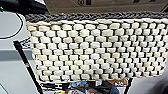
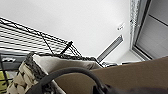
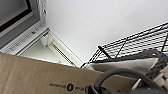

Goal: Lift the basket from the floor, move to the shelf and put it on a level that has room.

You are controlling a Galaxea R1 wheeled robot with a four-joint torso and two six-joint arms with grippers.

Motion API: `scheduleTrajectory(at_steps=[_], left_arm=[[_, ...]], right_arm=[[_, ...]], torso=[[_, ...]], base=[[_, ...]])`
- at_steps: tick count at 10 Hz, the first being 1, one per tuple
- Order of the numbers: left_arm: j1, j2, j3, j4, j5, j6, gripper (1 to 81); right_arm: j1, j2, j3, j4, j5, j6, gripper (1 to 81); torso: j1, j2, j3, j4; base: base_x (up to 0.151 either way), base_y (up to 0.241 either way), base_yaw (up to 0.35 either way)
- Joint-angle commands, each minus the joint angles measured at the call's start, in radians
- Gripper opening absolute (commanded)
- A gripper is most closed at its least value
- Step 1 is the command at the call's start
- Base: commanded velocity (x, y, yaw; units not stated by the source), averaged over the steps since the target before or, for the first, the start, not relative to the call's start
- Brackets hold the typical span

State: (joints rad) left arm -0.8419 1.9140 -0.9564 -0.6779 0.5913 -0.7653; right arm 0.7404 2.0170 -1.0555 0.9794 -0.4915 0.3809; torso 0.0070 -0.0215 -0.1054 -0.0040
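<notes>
While the basket point(image 1: 97, 47) is raised close before the head camera, level with the shelf point(image 2: 27, 37) top tier, it could catch on a post tip point(image 3: 100, 47) if advanced too low, and tip. A brown cardboard box point(image 3: 37, 75) appears to sit inside the basket, beside each black loop handle point(image 2: 72, 72). Whether either pincer is apart or clamped cannot be told

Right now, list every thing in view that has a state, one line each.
basket: raised off the floor, close before the head camera, upright, level.
black loop handle: arching up beside the basket's rim.
shelf: wire tier seen from below, beside the basket.
cardboard box: standing inside the basket, printed side facing the right wrist camera.
</notes>
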Motion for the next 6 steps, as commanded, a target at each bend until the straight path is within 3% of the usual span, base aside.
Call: scheduleTrajectory(at_steps=[1, 6], left_arm=[[-0.145, 0.074, -0.097, 0.020, -0.070, 0.014, 1.0], [-0.185, 0.154, -0.206, 0.015, -0.033, 0.014, 1.0]], right_arm=[[0.157, 0.079, -0.101, -0.013, 0.056, -0.017, 1.0], [0.185, 0.127, -0.196, -0.014, 0.045, -0.025, 1.0]], torso=[[0.000, 0.000, 0.000, 0.000], [0.000, 0.000, 0.000, 0.000]], base=[[0.000, 0.000, 0.000], [0.000, 0.000, 0.000]])
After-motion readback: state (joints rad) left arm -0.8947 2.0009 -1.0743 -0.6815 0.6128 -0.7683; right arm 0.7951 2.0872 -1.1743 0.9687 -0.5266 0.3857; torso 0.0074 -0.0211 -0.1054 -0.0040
